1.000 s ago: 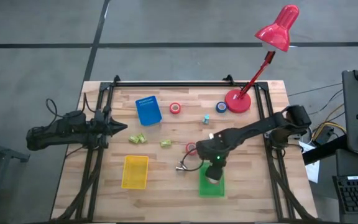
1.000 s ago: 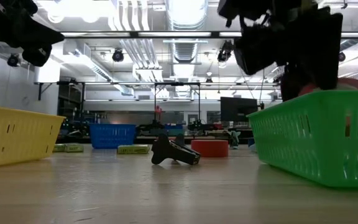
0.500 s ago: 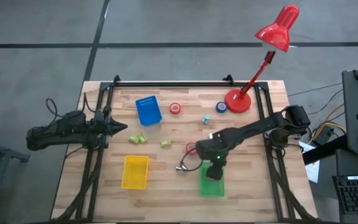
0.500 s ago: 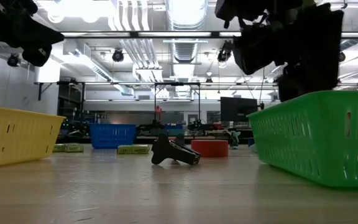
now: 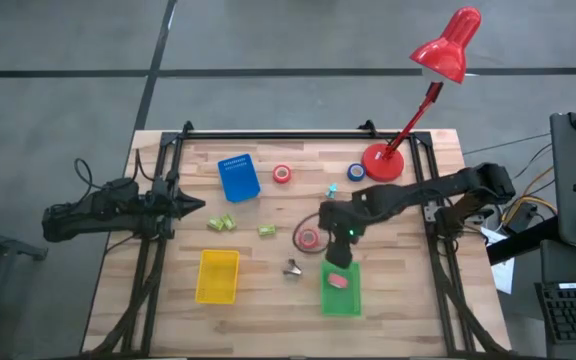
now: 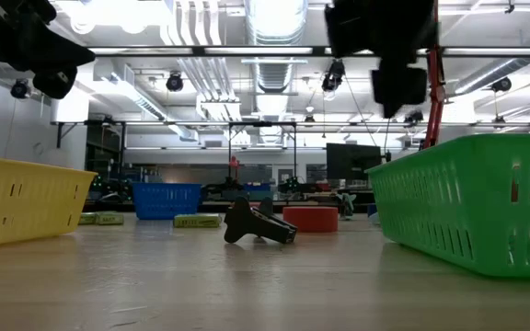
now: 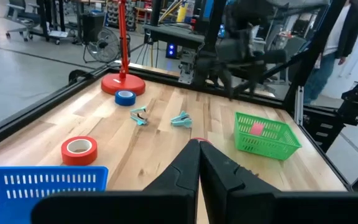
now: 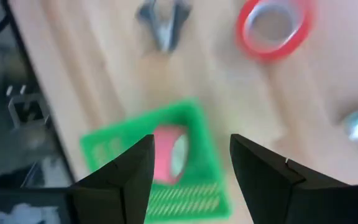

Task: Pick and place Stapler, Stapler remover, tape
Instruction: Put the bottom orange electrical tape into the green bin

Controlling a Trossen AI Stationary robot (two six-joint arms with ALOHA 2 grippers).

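Red tape (image 5: 337, 281) in green basket (image 5: 340, 300); blue tape (image 5: 356, 172).

Overhead looks straight down, low skims the tabletop; both share the green basket (image 5: 341, 291) (image 6: 472, 207).

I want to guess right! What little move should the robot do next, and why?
Probably lower the open right pincer onto the red ring-shaped tape roll on the wooden table beside it: another red tape roll already lies in the green plastic basket.

Wooden tabletop (image 5: 388, 300) carried a blue tray (image 5: 238, 178), yellow tray (image 5: 217, 276) and green tray (image 5: 340, 290); red tape rolls (image 5: 283, 174) and (image 5: 308, 239), blue tape (image 5: 356, 172), lamp base (image 5: 383, 163), stapler remover (image 5: 292, 267).
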